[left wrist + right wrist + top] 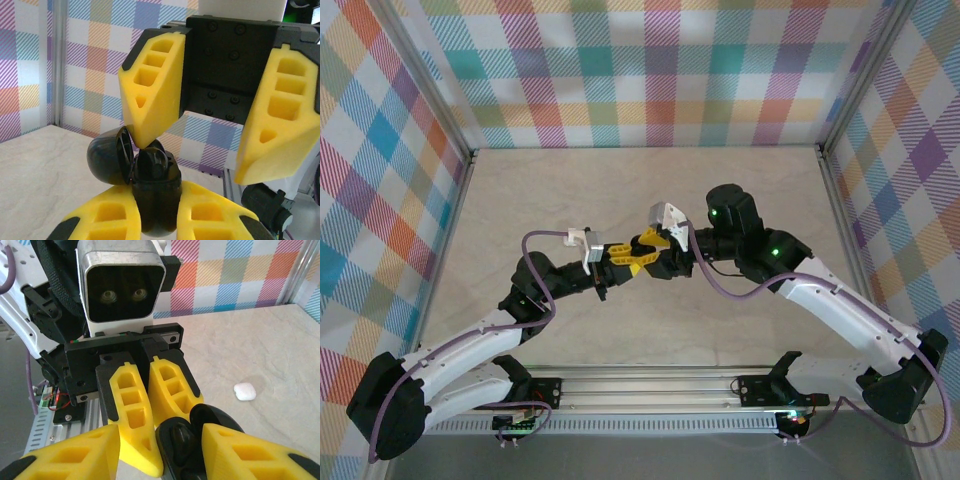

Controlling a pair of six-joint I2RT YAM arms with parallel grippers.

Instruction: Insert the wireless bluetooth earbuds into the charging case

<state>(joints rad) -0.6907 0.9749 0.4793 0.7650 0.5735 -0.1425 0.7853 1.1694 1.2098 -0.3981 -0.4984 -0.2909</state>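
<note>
Two pincers tip to tip: left pincer clamped on open black charging case, right pincer jaws apart.

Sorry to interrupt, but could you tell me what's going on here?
The left gripper is clamped on a small black case, holding it with its lid open. The right gripper faces it with jaws open, one fingertip by the opened lid. A black earbud looks seated inside. A white case lies apart on the table.

The black charging case stands upright, lid open, a black earbud seated inside.
</note>
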